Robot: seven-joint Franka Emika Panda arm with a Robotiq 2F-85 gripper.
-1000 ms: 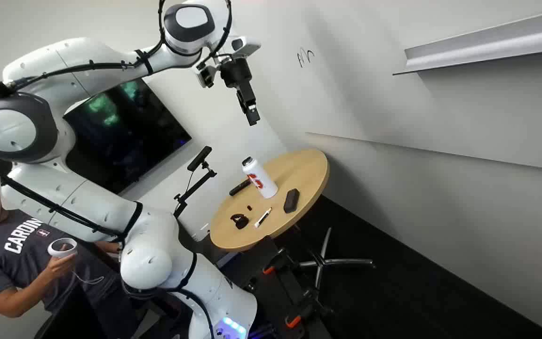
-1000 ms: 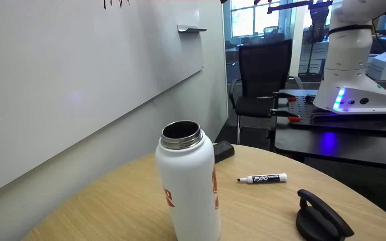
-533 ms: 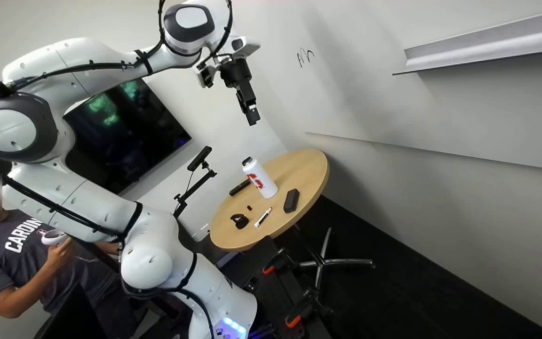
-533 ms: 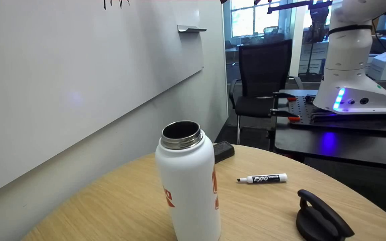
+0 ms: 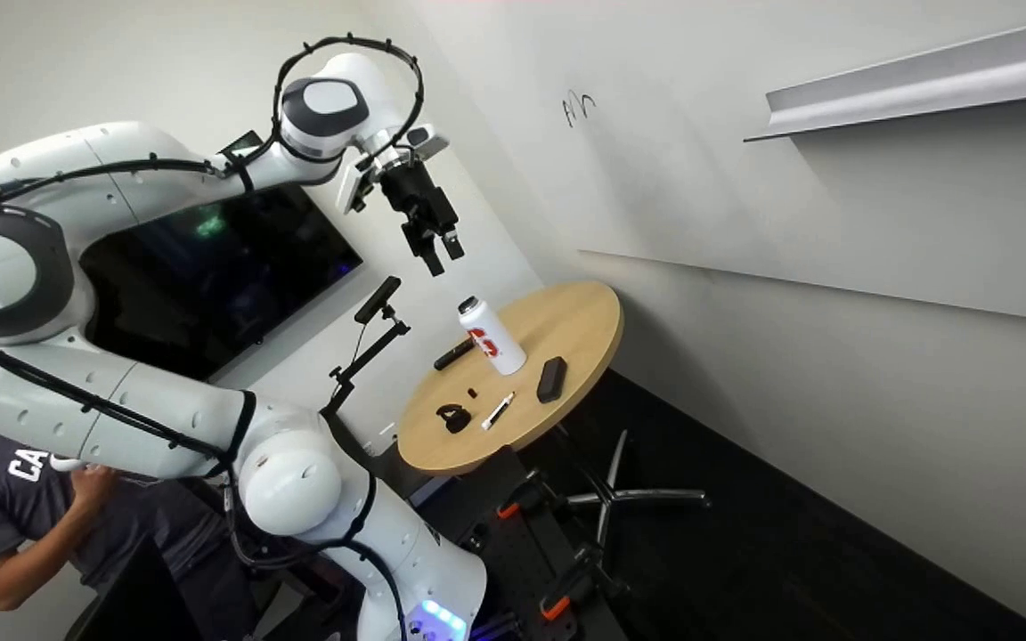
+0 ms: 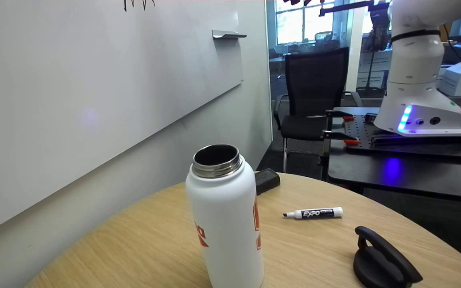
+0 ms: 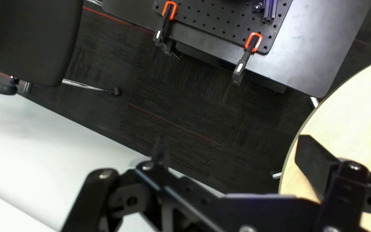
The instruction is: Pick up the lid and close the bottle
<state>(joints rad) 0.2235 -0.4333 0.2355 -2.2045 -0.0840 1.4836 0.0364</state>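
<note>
Grey-shirted, a man is far left of the claw in an exterior view, partly hidden by the white arm. Next, left of the claw, a dark screen shows behind the arm. The claw points down with its two fingers well apart, holding nothing; in the wrist view, floor shows between them. Well below it, the black lid with a raised handle lies on the round wooden desk. Lower than the claw and a little to its right, clear of it, the white bottle stands upright on the same desk, its metal mouth uncovered. Further down on that side lies a marker, then, further right of the claw, a dark block. Far right of the claw spreads a whiteboard with a black scribble.
</note>
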